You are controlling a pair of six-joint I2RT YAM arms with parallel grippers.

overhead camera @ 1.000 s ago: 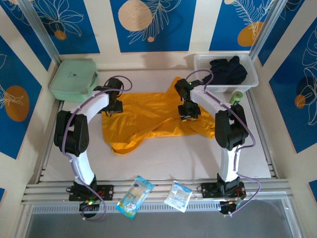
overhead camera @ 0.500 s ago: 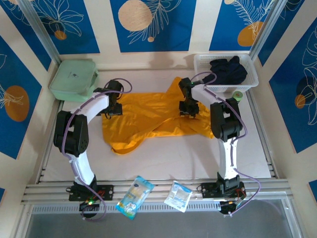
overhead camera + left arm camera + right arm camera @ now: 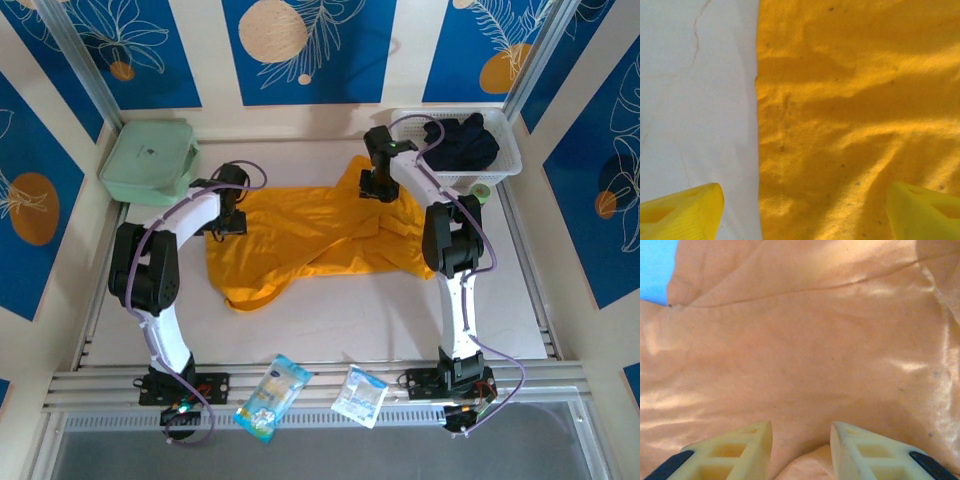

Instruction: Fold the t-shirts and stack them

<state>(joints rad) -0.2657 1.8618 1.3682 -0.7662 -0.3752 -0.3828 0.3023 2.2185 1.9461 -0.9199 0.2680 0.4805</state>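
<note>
A bright orange-yellow t-shirt lies rumpled and spread across the middle of the white table. My left gripper hovers at the shirt's left edge. In the left wrist view its yellow fingers stand wide open, one over bare table, the other over the cloth. My right gripper is at the shirt's back right flap, close to the basket. In the right wrist view a small fold of the cloth lies below the gripper's parted pale fingers.
A pale mint-green zip case sits at the back left. A white basket holding dark clothes stands at the back right, with a green roll beside it. Two plastic packets lie on the front rail.
My right gripper has moved from the shirt's middle right toward the back, up to the flap by the basket. The left arm has stayed still.
</note>
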